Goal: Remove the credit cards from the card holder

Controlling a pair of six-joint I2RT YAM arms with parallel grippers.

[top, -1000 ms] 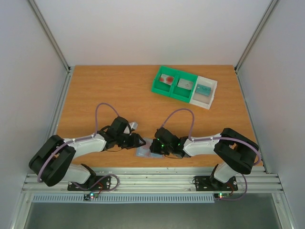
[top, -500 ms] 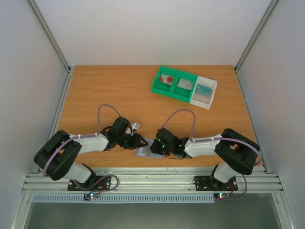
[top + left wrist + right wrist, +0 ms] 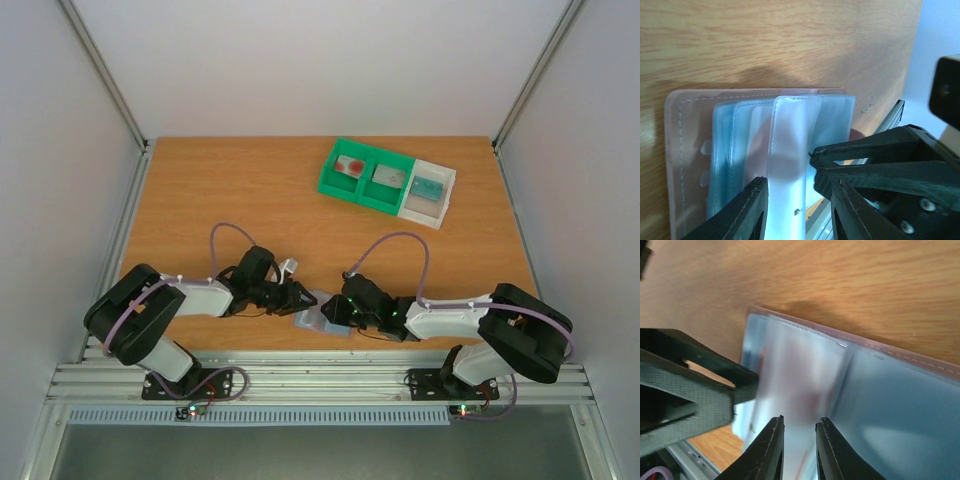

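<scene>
From above, the holder [image 3: 318, 321] lies open near the front edge of the bench [image 3: 220, 190], with your left claw [image 3: 299, 297] and right claw [image 3: 337, 312] crowded on it. The tray [image 3: 326, 183] sits well apart. The tips are so close that they could knock together.

In the left wrist view, the left jaws stand apart around a raised sleeve [image 3: 792, 130]. You cannot tell whether they pinch it. The sleeve is glossy, translucent plastic and floppy, and the cover is matte with a stitched border. If you pull, the light holder may lift with it.

In the right wrist view, the right jaws show a narrow gap and hold nothing I can make out. A reddish tint under the film suggests a card [image 3: 810, 400] inside. Slick film could let it slide back or drop.
</scene>
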